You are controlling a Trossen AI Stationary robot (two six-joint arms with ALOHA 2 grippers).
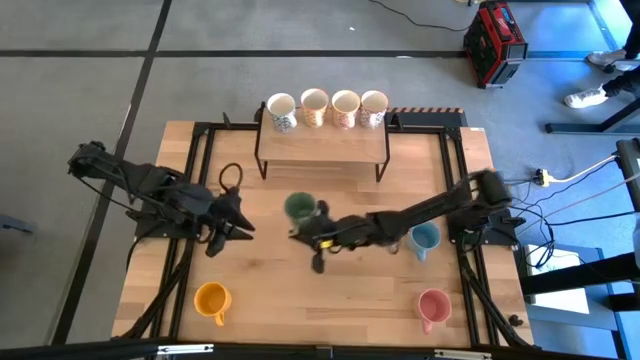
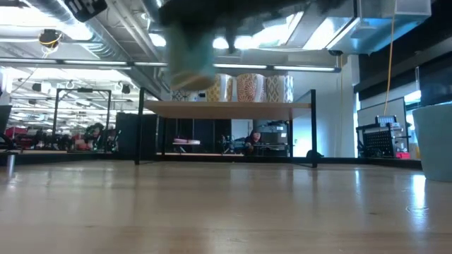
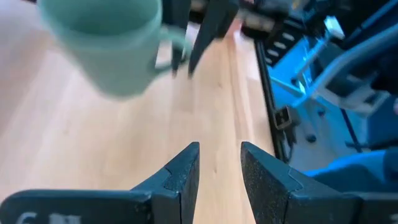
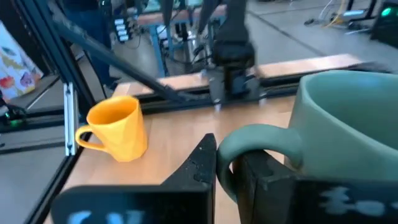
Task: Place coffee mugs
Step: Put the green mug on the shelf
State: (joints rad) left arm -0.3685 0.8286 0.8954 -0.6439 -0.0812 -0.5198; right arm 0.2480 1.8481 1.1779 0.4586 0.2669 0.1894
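Gripping the green mug (image 4: 348,130) by its handle, our right gripper (image 4: 227,163) is clamped shut mid-worktop; the mug sits toward the rack (image 1: 322,140) from it. Our left gripper (image 3: 219,163) waits part-open nearby, empty.

Four mugs (image 1: 327,108) stand on the shelf (image 1: 322,142) behind the table's (image 1: 330,290) middle.

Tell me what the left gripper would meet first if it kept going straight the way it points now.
Probably the green mug, held by its handle in the right gripper. The left gripper, fingers apart and empty, points across the table toward it. In the left wrist view the mug sits off-centre, so it might pass beside it.
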